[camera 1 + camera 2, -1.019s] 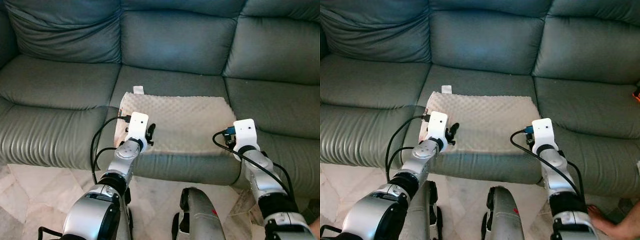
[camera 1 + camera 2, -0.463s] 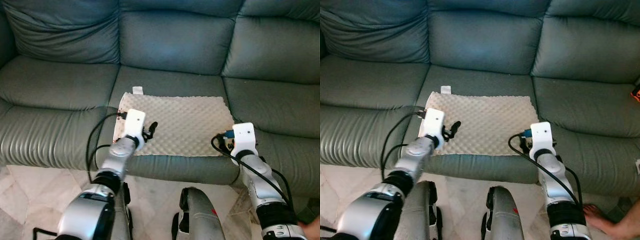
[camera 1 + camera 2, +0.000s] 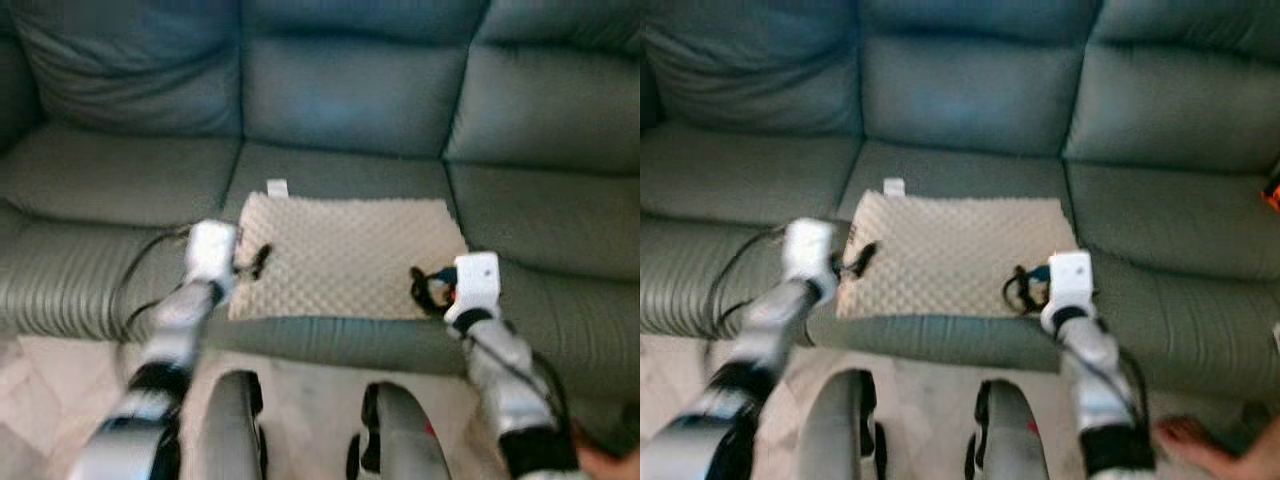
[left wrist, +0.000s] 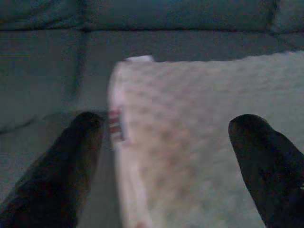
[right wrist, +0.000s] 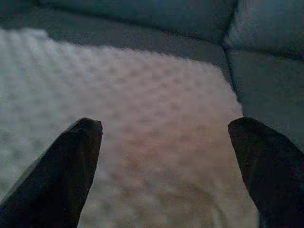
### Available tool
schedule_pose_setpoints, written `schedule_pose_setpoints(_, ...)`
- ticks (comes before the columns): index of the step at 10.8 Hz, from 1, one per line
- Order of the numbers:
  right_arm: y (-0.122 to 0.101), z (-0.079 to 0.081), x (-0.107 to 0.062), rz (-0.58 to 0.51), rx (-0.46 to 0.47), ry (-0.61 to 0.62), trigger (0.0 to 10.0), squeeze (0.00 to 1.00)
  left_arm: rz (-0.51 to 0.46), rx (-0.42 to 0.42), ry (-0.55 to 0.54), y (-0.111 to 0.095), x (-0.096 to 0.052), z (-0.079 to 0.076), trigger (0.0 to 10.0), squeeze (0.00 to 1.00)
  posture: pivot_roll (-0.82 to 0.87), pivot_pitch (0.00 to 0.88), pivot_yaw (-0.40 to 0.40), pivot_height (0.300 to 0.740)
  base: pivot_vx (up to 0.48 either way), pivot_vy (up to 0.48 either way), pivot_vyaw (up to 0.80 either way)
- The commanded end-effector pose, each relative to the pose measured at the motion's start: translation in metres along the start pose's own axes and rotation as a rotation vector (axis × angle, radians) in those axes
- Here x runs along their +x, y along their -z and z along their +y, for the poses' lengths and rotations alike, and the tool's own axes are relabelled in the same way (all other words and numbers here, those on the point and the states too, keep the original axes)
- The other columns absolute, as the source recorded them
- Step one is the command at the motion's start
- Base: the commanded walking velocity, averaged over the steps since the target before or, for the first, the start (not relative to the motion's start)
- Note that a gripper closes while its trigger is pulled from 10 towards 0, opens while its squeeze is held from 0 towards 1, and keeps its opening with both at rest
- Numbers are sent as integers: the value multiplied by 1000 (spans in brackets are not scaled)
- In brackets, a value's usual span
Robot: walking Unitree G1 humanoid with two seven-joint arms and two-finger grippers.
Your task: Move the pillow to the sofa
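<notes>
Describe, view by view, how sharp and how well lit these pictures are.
Left eye view: evenly lit but motion-blurred, the left gripper most smeared, pillow and sofa soft. Right eye view: the same blur. Both wrist views: dim, soft, with dark fingers out of focus.

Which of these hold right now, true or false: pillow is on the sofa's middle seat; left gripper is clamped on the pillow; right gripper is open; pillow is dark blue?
1. The pillow lies on the middle seat of the sofa. True.
2. The left gripper is clamped on the pillow. False: its fingers are spread apart, gripping nothing.
3. The right gripper is open. True.
4. The pillow is dark blue. False: it is beige with a bumpy texture.
</notes>
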State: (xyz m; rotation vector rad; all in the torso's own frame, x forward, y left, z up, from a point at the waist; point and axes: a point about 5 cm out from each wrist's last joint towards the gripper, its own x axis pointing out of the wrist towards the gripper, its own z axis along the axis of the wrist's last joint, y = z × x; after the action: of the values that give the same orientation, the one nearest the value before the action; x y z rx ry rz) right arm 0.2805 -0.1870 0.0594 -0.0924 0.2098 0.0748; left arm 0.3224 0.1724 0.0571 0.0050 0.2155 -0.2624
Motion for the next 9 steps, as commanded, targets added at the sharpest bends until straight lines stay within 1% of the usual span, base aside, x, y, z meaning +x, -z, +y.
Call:
schedule_pose_setpoints(1, -1, 2, -3, -32, 10, -2, 10000, 1000, -4, -26, -34, 1, -6, 10, 10000, 1000, -38, 0, -15, 627, 0, 0, 0)
schedule_pose_setpoints(2, -3, 7, -6, -69, 35, -18, 10000, 1000, -13, -50, -78, 4, -16, 18, 10000, 1000, -32, 0, -9, 627, 0, 0, 0)
schedule_pose_setpoints(4, -4, 12, -11, -112, 57, -24, 10000, 1000, -27, -67, -141, 9, -25, 24, 10000, 1000, -19, 0, 1, 627, 0, 0, 0)
schedule_pose_setpoints(5, -5, 11, -21, -156, 76, -1, 10000, 1000, -17, -75, -215, 15, -34, 32, 10000, 1000, -16, 0, 2, 627, 0, 0, 0)
schedule_pose_setpoints(6, -3, 9, -29, -165, 98, 23, 10000, 1000, -26, -61, -271, 14, -38, 35, 10000, 1000, -9, 0, 1, 627, 0, 0, 0)
schedule_pose_setpoints(7, 9, 9, -37, -126, 157, 55, 10000, 1000, -22, -30, -345, 16, -42, 36, 10000, 1000, -9, 0, 13, 627, 0, 0, 0)
schedule_pose_setpoints(8, 12, 16, -37, -118, 182, 46, 10000, 1000, 21, -35, -373, 25, -43, 34, 10000, 1000, -24, 0, 24, 627, 0, 0, 0)
schedule_pose_setpoints(9, 6, 23, -32, -130, 216, 25, 10000, 678, 13, -64, -348, 25, -40, 26, 10000, 1000, -24, 0, 24, 627, 0, 0, 0)
